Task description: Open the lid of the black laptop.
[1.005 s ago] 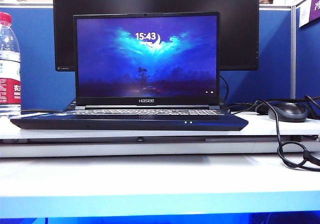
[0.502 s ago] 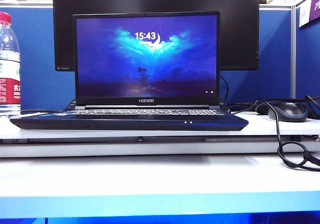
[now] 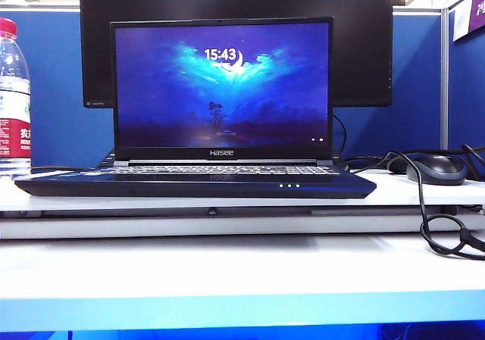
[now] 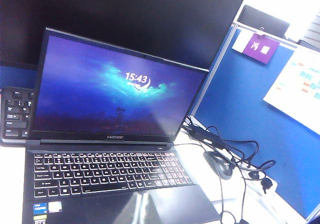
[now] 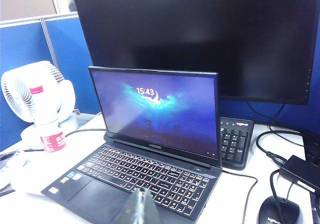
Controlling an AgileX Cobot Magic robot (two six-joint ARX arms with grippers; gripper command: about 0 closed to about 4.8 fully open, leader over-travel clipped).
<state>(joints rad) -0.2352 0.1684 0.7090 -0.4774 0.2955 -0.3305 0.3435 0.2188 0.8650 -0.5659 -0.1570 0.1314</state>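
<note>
At the left edge of the desk [image 3: 227,268] stands a water bottle [image 3: 14,98] with a red cap and red label; the right wrist view also shows a white fan [image 5: 37,97] just behind it. In the middle of the desk sits the black laptop [image 3: 195,184], its front edge facing the exterior camera with small green lights lit. The lid [image 3: 222,86] stands raised, close to upright, and the lit blue screen reads 15:43 above the "Hasee" mark on the lower bezel. The backlit keyboard of the laptop lies exposed in both wrist views. Behind the laptop rises a larger dark monitor [image 3: 235,7], and a separate black keyboard [image 5: 235,141] lies under it, partly hidden by the lid. Toward the right edge of the desk lie a dark mouse [image 3: 436,169] and loose black cables [image 3: 443,230].

The left gripper shows only as a blurred tip at the bottom of the left wrist view, its fingers pressed together. Of the right gripper [image 5: 139,209] only a blurred tip shows, above the laptop's front edge; its fingers are pressed together.
</note>
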